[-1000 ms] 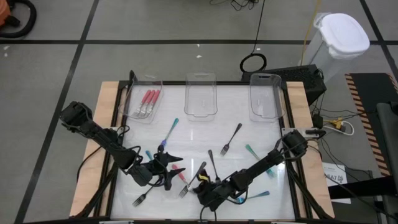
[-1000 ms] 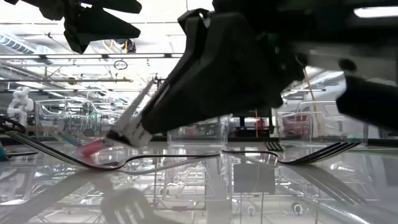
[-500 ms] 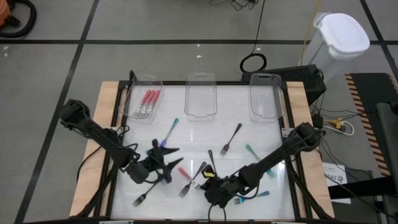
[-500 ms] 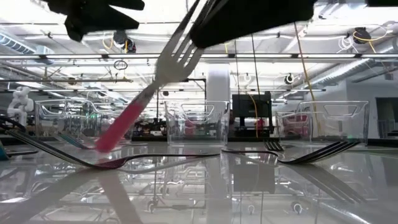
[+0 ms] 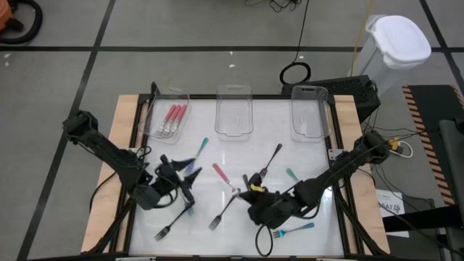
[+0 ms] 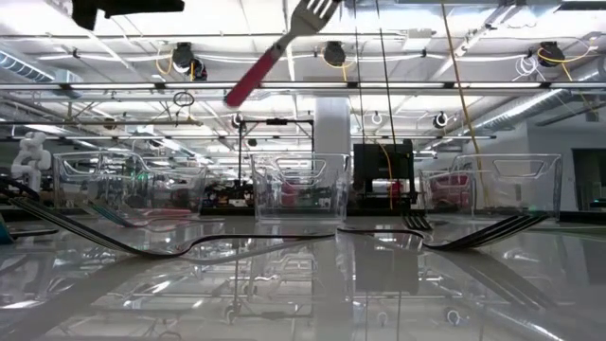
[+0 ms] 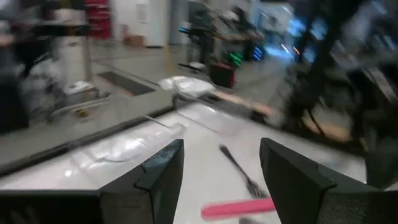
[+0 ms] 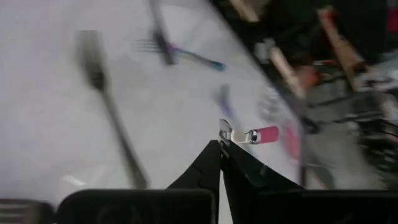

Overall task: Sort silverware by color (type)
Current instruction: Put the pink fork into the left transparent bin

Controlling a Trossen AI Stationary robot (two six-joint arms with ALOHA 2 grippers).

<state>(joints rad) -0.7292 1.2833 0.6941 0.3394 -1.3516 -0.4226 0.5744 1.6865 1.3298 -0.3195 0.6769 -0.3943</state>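
Now the right gripper (image 5: pixel 243 190) has its jaws pinched on the metal end of a pink fork (image 5: pixel 225 179), light, stiff and slippery, lifted above the table (image 5: pixel 225 148), while the left gripper (image 5: pixel 190 172) waits with jaws apart.

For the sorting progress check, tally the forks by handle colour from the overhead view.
Pink forks: 4, three in the left tray, one in the right end effector
Black forks: 4
Blue or teal forks: at least 4
Total: at least 12
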